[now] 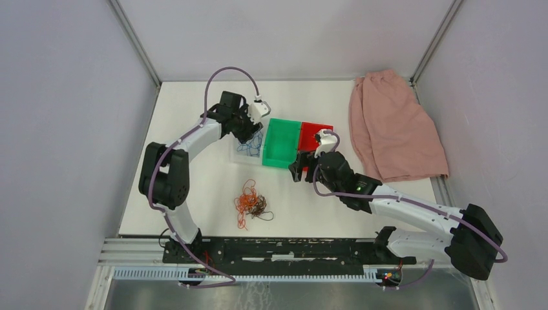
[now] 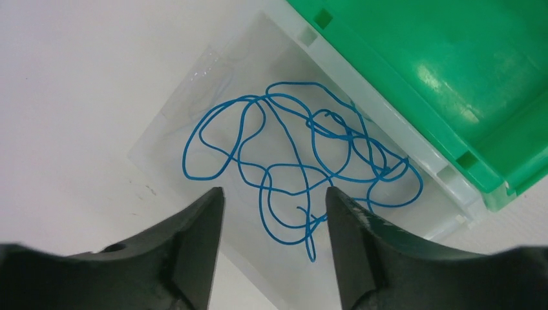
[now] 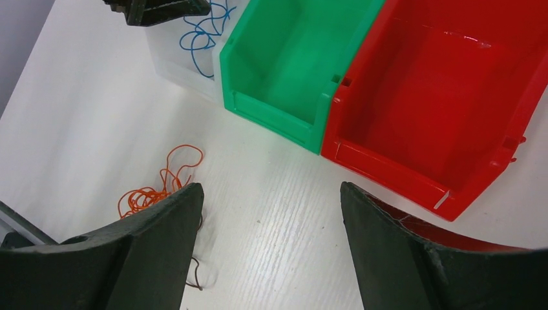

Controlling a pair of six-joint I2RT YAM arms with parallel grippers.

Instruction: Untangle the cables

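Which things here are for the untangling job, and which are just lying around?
For the job: blue cable in the clear bin; orange cable and dark cable heaped together on the table; green bin and red bin, probably for sorting.
Just lying about: pink cloth at the table's far right.

Three thin curly cables are seen. The blue cable (image 2: 323,139) is lying alone in a loose tangle of overlapping loops on the floor of the clear bin (image 2: 271,51), not held by anything. The orange-red cable (image 1: 247,199) is bunched in small loops on the white table (image 1: 213,187), well apart from the bin, with one longer loop sticking out. The dark brown-black cable (image 1: 260,212) is piled just beside it and overlapped with it at one edge, so these two are still tangled.
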